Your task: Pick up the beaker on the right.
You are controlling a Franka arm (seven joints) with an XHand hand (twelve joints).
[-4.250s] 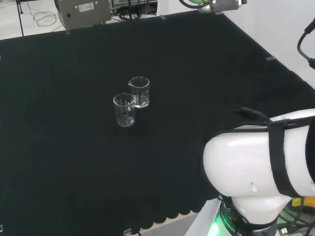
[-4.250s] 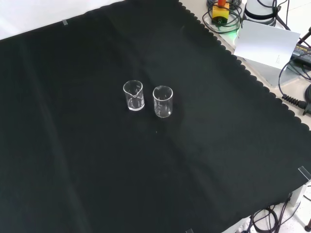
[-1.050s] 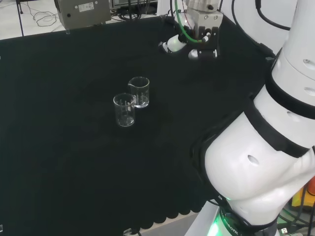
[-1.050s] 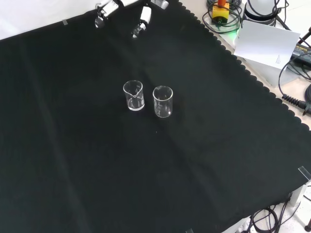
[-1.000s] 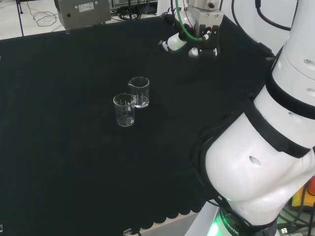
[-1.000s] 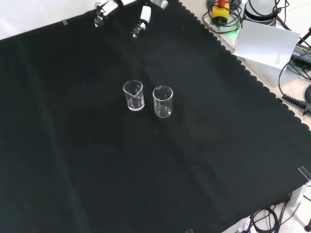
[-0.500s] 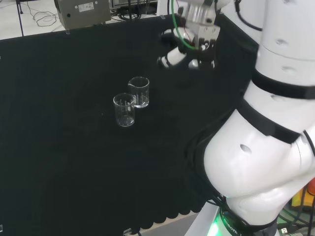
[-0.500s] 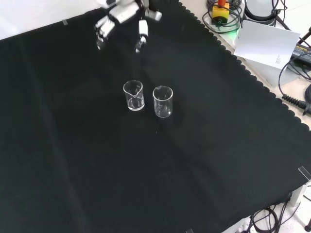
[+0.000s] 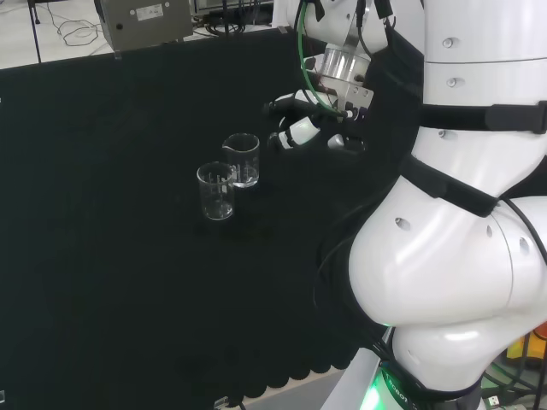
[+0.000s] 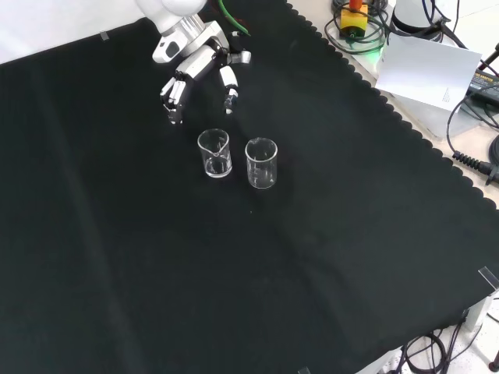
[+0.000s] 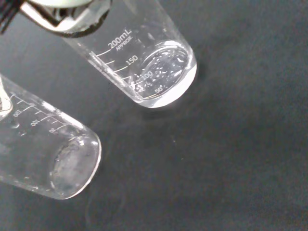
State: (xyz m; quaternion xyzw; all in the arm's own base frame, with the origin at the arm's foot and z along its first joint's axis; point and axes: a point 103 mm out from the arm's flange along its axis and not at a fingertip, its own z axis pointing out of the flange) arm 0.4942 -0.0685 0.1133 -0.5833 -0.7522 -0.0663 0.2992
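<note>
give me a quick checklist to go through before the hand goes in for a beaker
1. Both beakers upright on the black cloth: ok.
2. Hand open, fingers spread, holding nothing: ok.
3. Hand clear of the glass: ok; it hovers above the spouted beaker in the front view, not touching.
4. Gap between the spouted beaker and the other beaker for fingers: not ok; they stand very close.
5. Which beaker the task means by "right": cannot tell; it differs by view.

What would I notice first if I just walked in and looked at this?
Probably the robot's black and white hand with its fingers spread, hanging over the black cloth at the top of the front view. Just below it, two clear glass beakers stand side by side. In the head view, the big white arm is on the right.
</note>
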